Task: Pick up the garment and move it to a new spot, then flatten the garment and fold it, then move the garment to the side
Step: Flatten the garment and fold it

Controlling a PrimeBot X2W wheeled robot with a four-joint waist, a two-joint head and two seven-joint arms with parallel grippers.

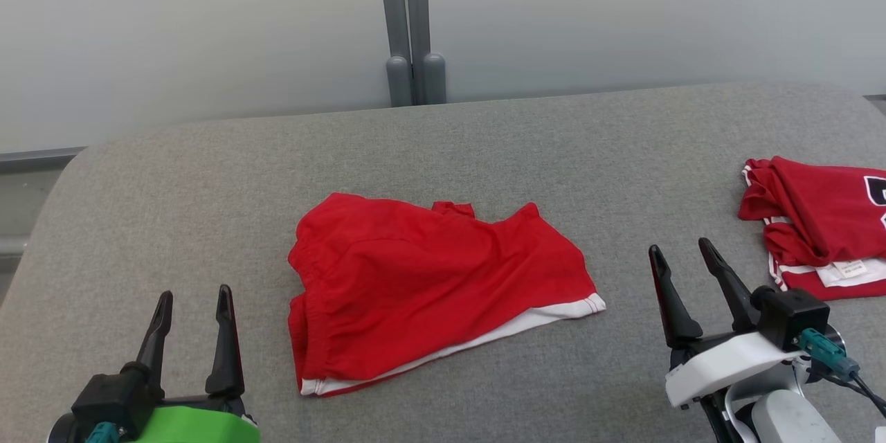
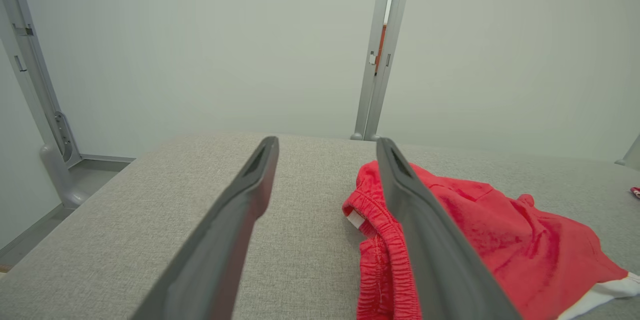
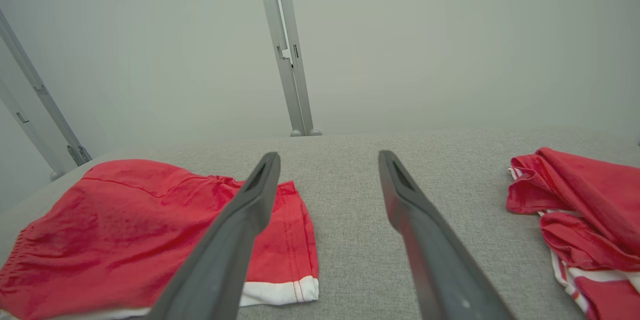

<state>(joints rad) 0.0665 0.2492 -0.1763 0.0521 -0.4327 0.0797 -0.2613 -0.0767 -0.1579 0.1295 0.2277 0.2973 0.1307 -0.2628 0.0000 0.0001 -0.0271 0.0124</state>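
The garment [image 1: 429, 284] is a pair of red shorts with a white hem, lying crumpled and partly folded over at the middle of the grey padded table [image 1: 208, 187]. Its elastic waistband faces the left. In the left wrist view the shorts [image 2: 500, 240] lie just right of my fingers; in the right wrist view the shorts [image 3: 125, 225] lie to the left. My left gripper [image 1: 194, 301] hovers open at the lower left, clear of the cloth. Off the hem's right end, my right gripper [image 1: 682, 252] also stands open and empty.
A second red garment [image 1: 824, 221] with white trim and a label lies bunched at the table's right edge, also seen as red cloth [image 3: 580, 205] in the right wrist view. A grey post [image 1: 412, 21] stands behind the table against a pale wall.
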